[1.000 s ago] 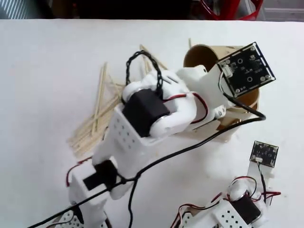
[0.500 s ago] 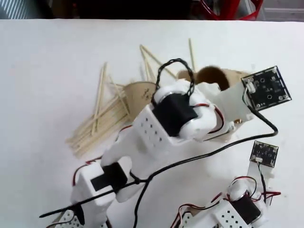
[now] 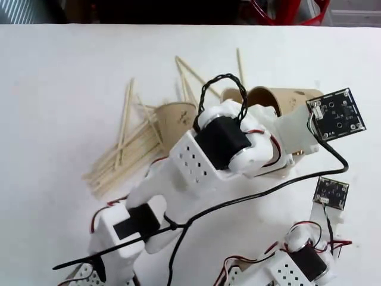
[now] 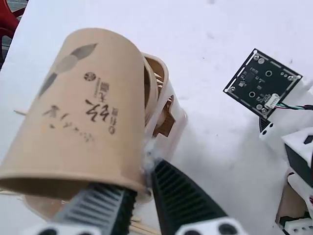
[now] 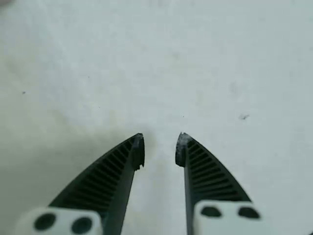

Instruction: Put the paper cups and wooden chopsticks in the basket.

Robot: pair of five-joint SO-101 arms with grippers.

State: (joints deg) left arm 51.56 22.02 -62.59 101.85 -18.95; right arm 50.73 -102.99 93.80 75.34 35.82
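A tan paper cup [image 4: 83, 112] is tilted on its side in the air, and my left gripper [image 4: 139, 188] is shut on its rim wall. From above, this cup [image 3: 280, 98] shows beside the left arm [image 3: 223, 143]. Just behind the held cup sits a pale slatted basket [image 4: 168, 110], mostly covered by it. A second paper cup [image 3: 175, 119] lies on the table left of the arm. Wooden chopsticks [image 3: 122, 149] lie scattered to the left, with a few more chopsticks [image 3: 189, 74] at the back. My right gripper [image 5: 160, 147] hangs open over bare white table.
The right arm [image 3: 306, 259] rests at the table's near right corner, its camera board [image 4: 263, 83] well short of the held cup. A black cable [image 3: 250, 193] trails across the table from the left arm. Dark and red furniture stands behind the far edge.
The left arm swung right and toward the near side with the cup, keeping it tipped on its side. This uncovered the second cup. The right arm stayed still.
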